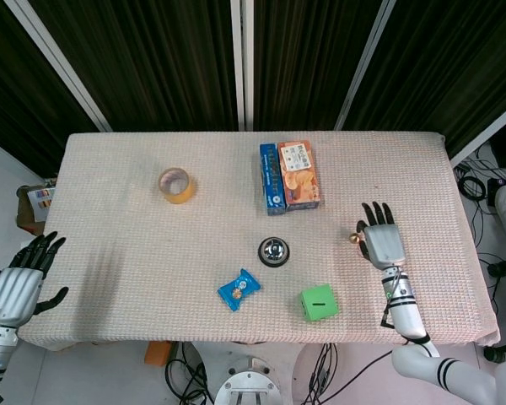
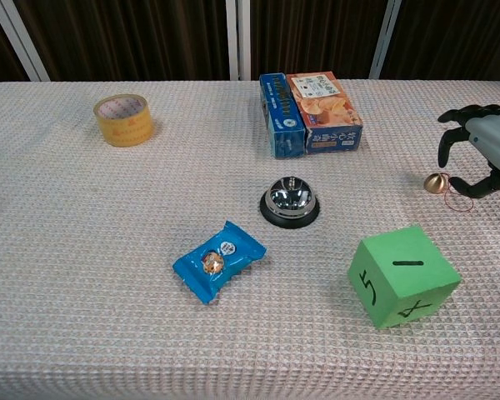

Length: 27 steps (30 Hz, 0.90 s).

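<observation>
I see the counter (image 1: 135, 253) under a pale woven cloth, with dark curtains behind it, carrying a tape roll (image 1: 176, 185), a blue and orange box (image 1: 289, 175) lying with its long axis running away from me, a call bell (image 1: 273, 251), a blue snack packet (image 1: 239, 289) and a green cube (image 1: 319, 302). My right robot hand (image 2: 482, 150) hovers released, fingers arched apart over the small brass bell (image 2: 437, 182), which sits on the cloth near the counter's right edge, just beside the fingertips; I cannot tell which way it points. My left robot hand (image 1: 18, 283) hangs released off the counter's left edge, fingers spread.
</observation>
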Tool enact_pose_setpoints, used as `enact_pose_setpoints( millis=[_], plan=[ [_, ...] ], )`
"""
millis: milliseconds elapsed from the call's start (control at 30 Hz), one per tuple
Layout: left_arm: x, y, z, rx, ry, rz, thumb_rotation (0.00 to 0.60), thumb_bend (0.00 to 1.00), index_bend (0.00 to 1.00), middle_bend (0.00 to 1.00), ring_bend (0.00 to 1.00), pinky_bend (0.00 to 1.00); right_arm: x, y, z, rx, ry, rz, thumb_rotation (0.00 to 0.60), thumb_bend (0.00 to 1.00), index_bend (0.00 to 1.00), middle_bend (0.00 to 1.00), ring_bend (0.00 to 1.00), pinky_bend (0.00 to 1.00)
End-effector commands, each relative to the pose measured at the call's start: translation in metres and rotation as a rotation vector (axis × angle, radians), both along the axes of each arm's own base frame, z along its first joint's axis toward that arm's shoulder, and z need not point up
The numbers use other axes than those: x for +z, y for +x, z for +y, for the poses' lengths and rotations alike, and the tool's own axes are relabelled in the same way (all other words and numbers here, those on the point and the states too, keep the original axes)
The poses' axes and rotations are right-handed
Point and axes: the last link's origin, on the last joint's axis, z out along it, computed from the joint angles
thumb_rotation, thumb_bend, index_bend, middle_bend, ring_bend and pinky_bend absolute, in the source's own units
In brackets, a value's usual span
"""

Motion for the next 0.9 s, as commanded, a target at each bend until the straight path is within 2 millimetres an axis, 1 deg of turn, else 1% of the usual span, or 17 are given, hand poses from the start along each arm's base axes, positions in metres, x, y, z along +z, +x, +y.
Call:
enact_pose_setpoints(
  millis=[33, 900],
  plan=[
    [0.0003, -0.0004, -0.0002, 0.001, 0.000, 0.000, 0.600, 0.25, 0.08, 0.04, 0.02, 0.18, -0.0013, 0.0006, -0.0004, 0.003, 0.002, 0.005, 0.600, 0.32, 0.47, 0.10, 0.00, 0.00],
    [0.0005, -0.0029, -0.0004, 0.010, -0.002, 0.001, 0.600, 0.25, 0.08, 0.04, 0.02, 0.18, -0.0076, 0.0007, -0.0026, 0.007, -0.004, 0.016, 0.600, 0.36, 0.51, 0.10, 0.00, 0.00]
  ],
)
